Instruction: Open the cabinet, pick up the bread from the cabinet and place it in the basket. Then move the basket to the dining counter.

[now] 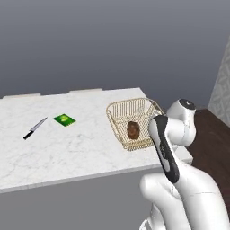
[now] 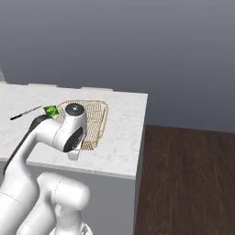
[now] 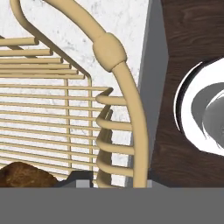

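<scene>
Small brown rounded bread (image 1: 133,129) sits inside the gold-tan wire mesh basket (image 1: 117,114), at the right end of the white marble dining counter (image 1: 67,148), near its front corner. Gripper (image 3: 114,183) clenched on the basket rim. Judged left: release and retreat.

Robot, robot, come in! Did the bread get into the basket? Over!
Bread sits inside basket. Basket on dining counter, near its right end. Gripper shut on basket rim. Knife and green packet lie well clear.
</scene>
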You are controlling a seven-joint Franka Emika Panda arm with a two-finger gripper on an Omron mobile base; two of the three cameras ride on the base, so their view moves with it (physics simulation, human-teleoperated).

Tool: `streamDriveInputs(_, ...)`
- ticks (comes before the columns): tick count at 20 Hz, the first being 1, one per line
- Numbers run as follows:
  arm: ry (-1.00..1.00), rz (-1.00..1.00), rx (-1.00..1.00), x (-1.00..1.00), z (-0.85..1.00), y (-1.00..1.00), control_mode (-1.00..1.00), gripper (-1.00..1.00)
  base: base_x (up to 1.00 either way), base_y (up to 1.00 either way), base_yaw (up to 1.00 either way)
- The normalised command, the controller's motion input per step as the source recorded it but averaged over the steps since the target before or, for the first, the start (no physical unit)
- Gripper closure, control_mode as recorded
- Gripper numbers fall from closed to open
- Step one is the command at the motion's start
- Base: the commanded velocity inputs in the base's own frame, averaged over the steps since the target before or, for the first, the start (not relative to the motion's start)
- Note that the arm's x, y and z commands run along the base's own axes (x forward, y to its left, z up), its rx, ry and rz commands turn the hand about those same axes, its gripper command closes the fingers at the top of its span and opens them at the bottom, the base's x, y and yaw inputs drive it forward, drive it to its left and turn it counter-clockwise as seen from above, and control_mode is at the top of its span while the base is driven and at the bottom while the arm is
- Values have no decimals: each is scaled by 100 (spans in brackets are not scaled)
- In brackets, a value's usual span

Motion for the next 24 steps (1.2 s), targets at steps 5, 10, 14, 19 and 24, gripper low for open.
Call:
streamDriveInputs(5, 9, 6, -1, 100, -16, 11, -100, 100, 0, 0, 0)
streamDriveInputs(10, 18, 0, -1, 100, -31, 21, -100, 100, 0, 0, 0)
streamDriveInputs(14, 24, 0, 0, 100, -86, 33, -100, 100, 0, 0, 0)
streamDriveInputs(19, 1, 0, 0, 45, -61, 10, -100, 100, 0, 0, 0)
streamDriveInputs(24, 0, 0, 0, 6, -36, -10, -100, 100, 0, 0, 0)
